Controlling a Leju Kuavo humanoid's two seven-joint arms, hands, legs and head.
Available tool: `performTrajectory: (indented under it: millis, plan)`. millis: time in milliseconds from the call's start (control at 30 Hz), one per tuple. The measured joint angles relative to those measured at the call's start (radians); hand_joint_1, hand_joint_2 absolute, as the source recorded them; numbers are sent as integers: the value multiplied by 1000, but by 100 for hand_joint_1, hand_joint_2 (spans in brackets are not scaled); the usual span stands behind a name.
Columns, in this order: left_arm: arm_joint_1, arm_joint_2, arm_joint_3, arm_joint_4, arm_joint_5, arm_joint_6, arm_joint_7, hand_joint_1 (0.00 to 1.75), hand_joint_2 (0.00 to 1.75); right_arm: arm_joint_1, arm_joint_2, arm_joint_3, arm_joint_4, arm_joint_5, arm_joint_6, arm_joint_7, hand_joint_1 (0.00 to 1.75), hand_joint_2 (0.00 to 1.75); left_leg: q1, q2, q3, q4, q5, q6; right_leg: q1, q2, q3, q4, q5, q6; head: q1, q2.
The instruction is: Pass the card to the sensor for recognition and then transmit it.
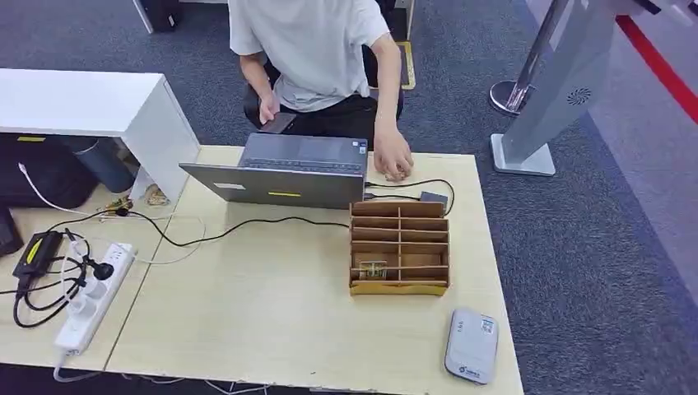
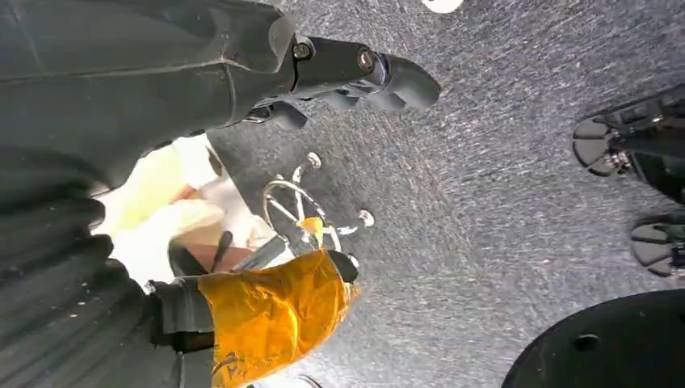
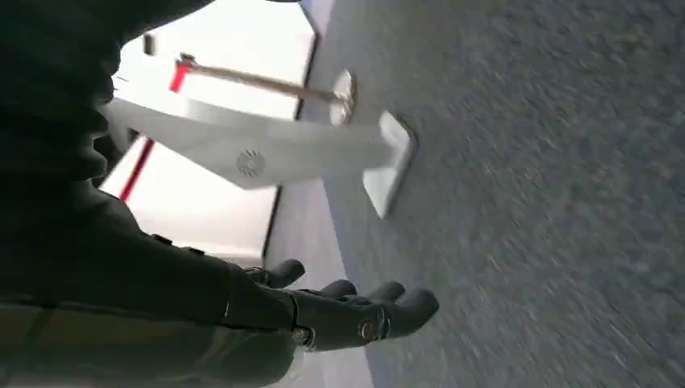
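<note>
Head view places the card [image 1: 373,269] in a near-left slot of the cardboard rack [image 1: 400,248], sensor [image 1: 472,345] toward the robot's right; the right hand [image 3: 347,311] and left hand [image 2: 355,77] hang empty, fingers loosely extended.

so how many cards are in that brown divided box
1 that I can see: a card lying in a left-hand slot near the front of the box, the end away from the laptop. Other slots look empty, though the dividers could hide one lying flat.
</note>
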Motion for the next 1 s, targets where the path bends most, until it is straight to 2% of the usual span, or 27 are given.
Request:
performTrajectory:
  millis: [67,200,300,367,433,533,800,1000]
  plan:
    - [5,-6,0,0,13,11,-7,0,175,0,45,11,2,31,-43,15,0,175,0,0,0,0,0,0,0,0,0,0,0,0,0,0]
    - [15,-21,6,0,34,24,-13,0,175,3,117,36,5,53,-45,45,0,175,1,0,0,0,0,0,0,0,0,0,0,0,-1,0]
    - [17,-29,14,1,40,27,-19,0,175,7,169,56,10,90,10,11,0,175,1,0,0,0,0,0,0,0,0,0,0,0,0,0]
    - [17,-31,19,2,44,27,-19,0,175,11,190,88,8,138,-30,-4,0,175,1,0,0,0,0,0,-1,1,0,0,0,0,0,0]
    - [17,-31,26,4,51,31,-19,0,175,12,197,125,8,160,-78,-23,0,175,1,0,-1,0,0,0,-1,1,0,0,0,0,0,0]
    - [17,-32,34,13,63,31,-28,0,175,13,209,144,8,150,-113,-51,0,175,0,0,0,0,0,0,-1,1,0,0,0,0,0,0]
    - [18,-31,61,48,87,17,-50,0,175,18,222,140,9,78,-92,-38,0,175,0,1,0,0,0,-1,0,3,0,0,0,0,0,0]
    - [21,-30,71,66,97,8,-59,0,175,24,231,93,9,-3,-137,-89,0,175,0,2,0,0,0,-1,0,3,0,0,0,0,0,0]
